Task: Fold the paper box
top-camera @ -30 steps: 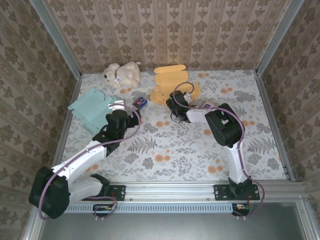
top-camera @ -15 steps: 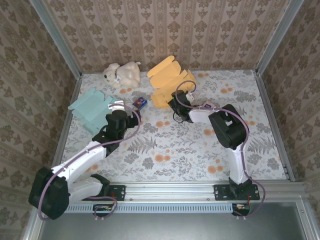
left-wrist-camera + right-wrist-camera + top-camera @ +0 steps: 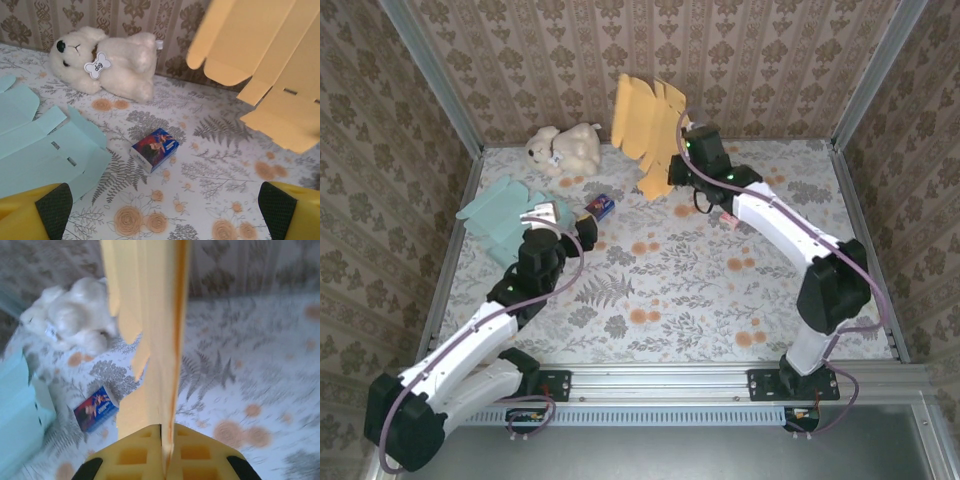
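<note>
The right arm rises from its base to a high elbow, then reaches far across toward the back wall, where the right gripper (image 3: 162,444) is pinched together on the lower edge of the yellow paper box (image 3: 645,118). The box is a flat, unfolded sheet standing on edge in the air above the rear of the bench (image 3: 720,290), flaps spread upward against the wallpaper. The left arm lies low, its forearm stretched forward, and the left gripper (image 3: 164,207) hovers with its jaws wide apart and nothing between them. Just ahead of it lies a small blue carton (image 3: 154,148), with a pale blue flat box (image 3: 500,215) to its left and a plush dog (image 3: 563,148) beyond
</note>
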Controlling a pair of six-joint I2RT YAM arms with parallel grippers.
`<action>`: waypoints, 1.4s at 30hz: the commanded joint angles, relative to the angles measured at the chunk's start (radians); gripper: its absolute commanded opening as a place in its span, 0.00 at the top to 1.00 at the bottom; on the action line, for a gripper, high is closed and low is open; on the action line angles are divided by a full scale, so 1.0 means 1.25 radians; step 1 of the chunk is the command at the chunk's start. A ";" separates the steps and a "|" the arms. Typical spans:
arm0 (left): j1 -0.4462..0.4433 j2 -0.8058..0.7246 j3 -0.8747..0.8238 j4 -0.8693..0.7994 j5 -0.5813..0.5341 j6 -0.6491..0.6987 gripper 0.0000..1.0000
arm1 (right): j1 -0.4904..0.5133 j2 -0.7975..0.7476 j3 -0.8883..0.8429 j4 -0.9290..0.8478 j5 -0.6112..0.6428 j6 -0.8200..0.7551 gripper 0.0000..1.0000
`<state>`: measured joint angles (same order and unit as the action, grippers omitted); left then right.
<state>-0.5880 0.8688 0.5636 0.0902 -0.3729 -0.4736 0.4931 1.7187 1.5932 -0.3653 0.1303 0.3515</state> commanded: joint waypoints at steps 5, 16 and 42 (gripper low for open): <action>-0.003 -0.129 0.014 -0.144 0.025 -0.105 0.00 | 0.165 -0.184 0.048 -0.333 0.160 -0.632 1.00; -0.008 -0.503 0.031 -0.409 0.141 -0.199 0.00 | 0.175 -0.313 0.069 -0.653 0.077 -0.883 1.00; -0.006 -0.080 -0.045 -0.087 0.160 -0.036 0.00 | 0.136 0.126 0.132 -0.478 0.155 -1.332 1.00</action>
<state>-0.5949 0.7383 0.5243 -0.1127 -0.1543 -0.5850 0.6754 1.8149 1.7096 -1.0302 0.3401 -1.2503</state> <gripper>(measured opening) 0.994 0.055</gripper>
